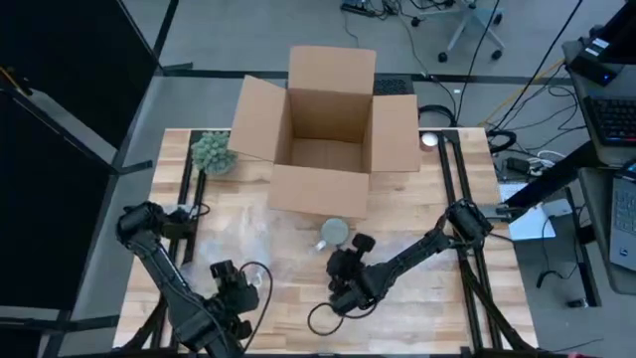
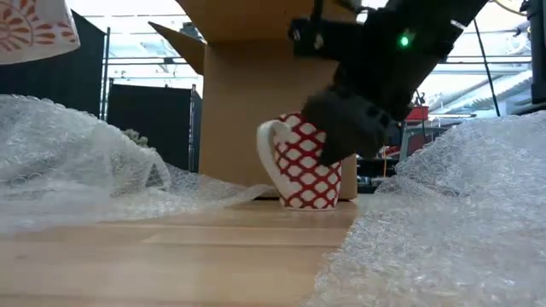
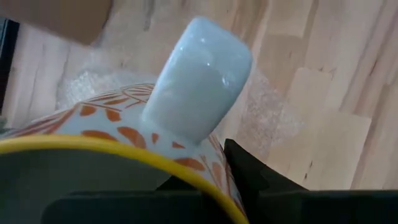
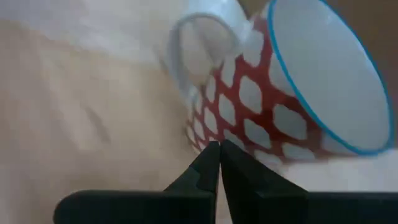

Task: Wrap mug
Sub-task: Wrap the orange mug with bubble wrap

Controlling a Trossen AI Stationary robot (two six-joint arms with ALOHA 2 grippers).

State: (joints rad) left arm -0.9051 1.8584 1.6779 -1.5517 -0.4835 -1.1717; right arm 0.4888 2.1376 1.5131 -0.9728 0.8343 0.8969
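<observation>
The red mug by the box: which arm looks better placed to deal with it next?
The right one, probably. Its right gripper, fingers shut, is right beside the red mug. The left gripper already holds an orange mug away from it.

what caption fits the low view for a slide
Right gripper beside a red-patterned mug between bubble wrap sheets.

Right claw (image 4: pixel 219 148) pinched closed; left claw (image 1: pixel 231 285) raised, gripping.

Red-and-white mug (image 4: pixel 267 106) (blue rim), right end effector (image 4: pixel 219 163) closed beside it
</observation>
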